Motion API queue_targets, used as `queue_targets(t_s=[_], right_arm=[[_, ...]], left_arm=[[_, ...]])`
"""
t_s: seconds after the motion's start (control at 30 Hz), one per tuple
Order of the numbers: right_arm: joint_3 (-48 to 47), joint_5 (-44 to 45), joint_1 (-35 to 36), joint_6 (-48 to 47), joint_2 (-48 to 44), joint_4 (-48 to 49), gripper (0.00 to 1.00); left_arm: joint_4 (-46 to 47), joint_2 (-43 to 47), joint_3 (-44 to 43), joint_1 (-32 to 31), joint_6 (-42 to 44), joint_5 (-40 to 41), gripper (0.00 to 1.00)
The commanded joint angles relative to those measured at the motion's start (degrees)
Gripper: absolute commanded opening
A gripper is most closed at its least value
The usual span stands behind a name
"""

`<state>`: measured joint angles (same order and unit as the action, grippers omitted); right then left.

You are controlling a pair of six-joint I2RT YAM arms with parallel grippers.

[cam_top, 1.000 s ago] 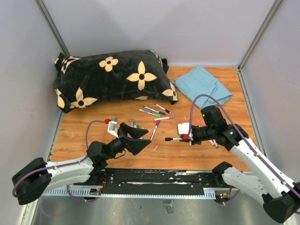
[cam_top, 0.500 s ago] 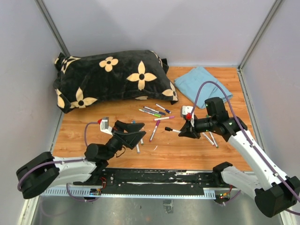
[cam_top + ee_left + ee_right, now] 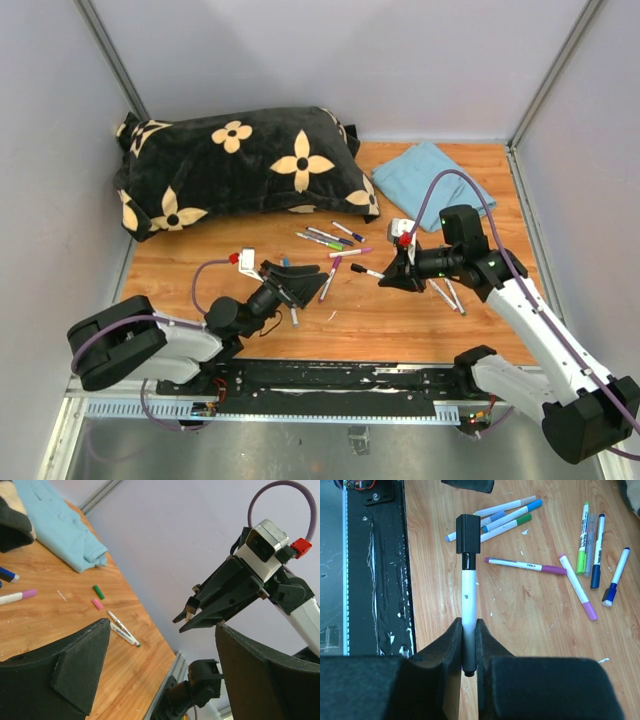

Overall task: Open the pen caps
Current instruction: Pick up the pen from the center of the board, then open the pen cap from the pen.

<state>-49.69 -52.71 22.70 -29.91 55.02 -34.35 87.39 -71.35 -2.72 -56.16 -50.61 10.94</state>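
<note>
My right gripper [image 3: 469, 625] is shut on the white barrel of a pen [image 3: 469, 592] whose black pen cap [image 3: 468, 533] is on and sticks out ahead. From above, that gripper [image 3: 392, 279] hovers over the wood table, the capped end [image 3: 358, 269] pointing left. My left gripper [image 3: 305, 285] stands open and empty a short way left of the cap, its jaws facing the right gripper [image 3: 179, 624]. Capped pens lie scattered [image 3: 328, 239]: purple [image 3: 525, 566], pink [image 3: 577, 586], green [image 3: 581, 537]. A loose green cap [image 3: 98, 591] and pink cap [image 3: 97, 604] lie beside two uncapped pens [image 3: 122, 628].
A black pillow with cream flowers [image 3: 235, 160] fills the back left. A folded light-blue cloth [image 3: 435, 180] lies at the back right. A few more pens [image 3: 291, 305] rest under the left gripper. Grey walls enclose the table, and a black rail [image 3: 330, 378] runs along its near edge.
The right gripper lifted the pen up and back a little, then held still. The left arm swung its open gripper rightward toward the black cap, its jaws narrowing slightly.
</note>
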Motion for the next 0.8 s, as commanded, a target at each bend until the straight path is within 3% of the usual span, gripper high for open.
queue_targets(t_s=[0.0, 0.4, 0.6, 0.77], right_arm=[[1.20, -1.84, -1.34, 2.54, 0.10, 2.01, 0.01], [1.90, -2.93, -1.34, 4.69, 1.55, 4.18, 0.01], [2.23, -3.45, -1.34, 5.38, 2.00, 4.81, 0.01], [2.47, -3.45, -1.34, 6.12, 2.24, 5.41, 0.01]], left_arm=[[13.42, -2.44, -3.12, -1.06, -0.68, 3.79, 0.89], [13.79, -10.35, -11.06, -4.25, -0.63, 6.90, 0.84], [14.03, -13.97, -14.57, -5.16, -0.80, 6.49, 0.76], [14.02, -15.65, -16.41, -5.16, -1.28, 5.34, 0.62]])
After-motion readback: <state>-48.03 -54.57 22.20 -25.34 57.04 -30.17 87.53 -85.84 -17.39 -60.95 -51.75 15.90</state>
